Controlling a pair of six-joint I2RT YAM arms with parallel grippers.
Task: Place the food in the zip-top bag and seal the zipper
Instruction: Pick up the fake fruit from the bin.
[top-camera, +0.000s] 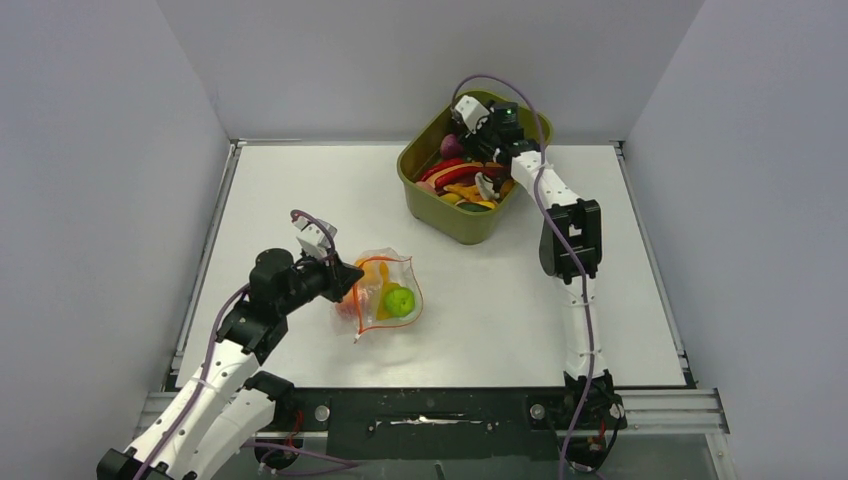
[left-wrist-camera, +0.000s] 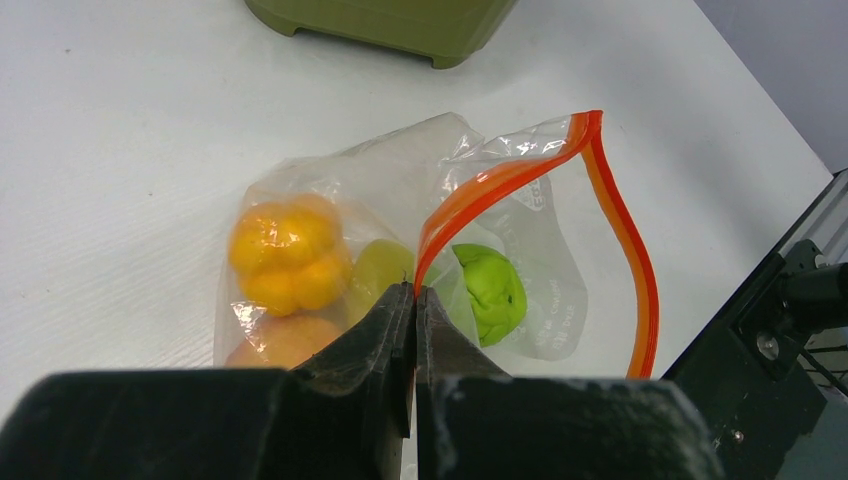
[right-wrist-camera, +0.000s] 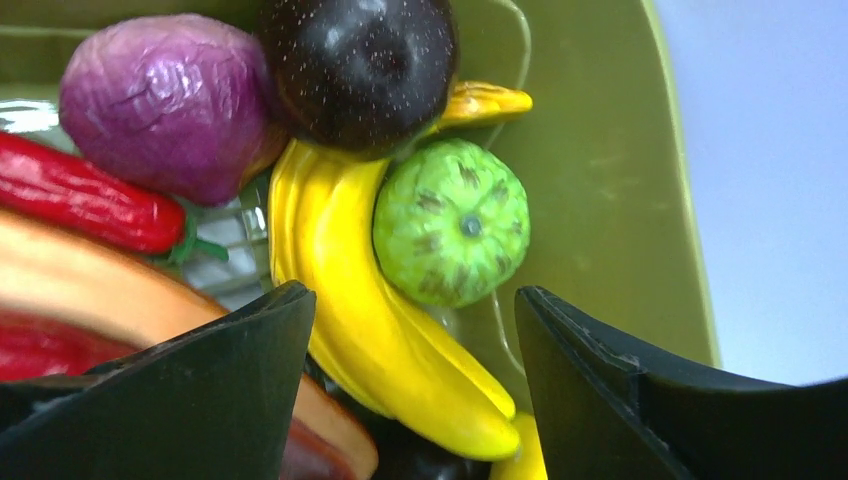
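Right gripper (right-wrist-camera: 410, 310): jaws wide apart, nothing held, hanging over the olive tub (right-wrist-camera: 610, 200). Bananas (right-wrist-camera: 350, 300) lie right under the gap, long axis diagonal, mostly running away from the wrist, so closing should pinch across their width (green fruit (right-wrist-camera: 452, 235) touches them on the right-finger side and may get caught). Left gripper (left-wrist-camera: 414, 292) is clamped on the zip-top bag (left-wrist-camera: 400, 170) at the zipper (left-wrist-camera: 620, 230), mouth open, well apart from the tub. Right arm is nearer.

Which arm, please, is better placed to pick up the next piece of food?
Right: the right gripper hangs open over the bananas in the tub, while the left gripper is shut on the zipper of the bag, holding its mouth open.
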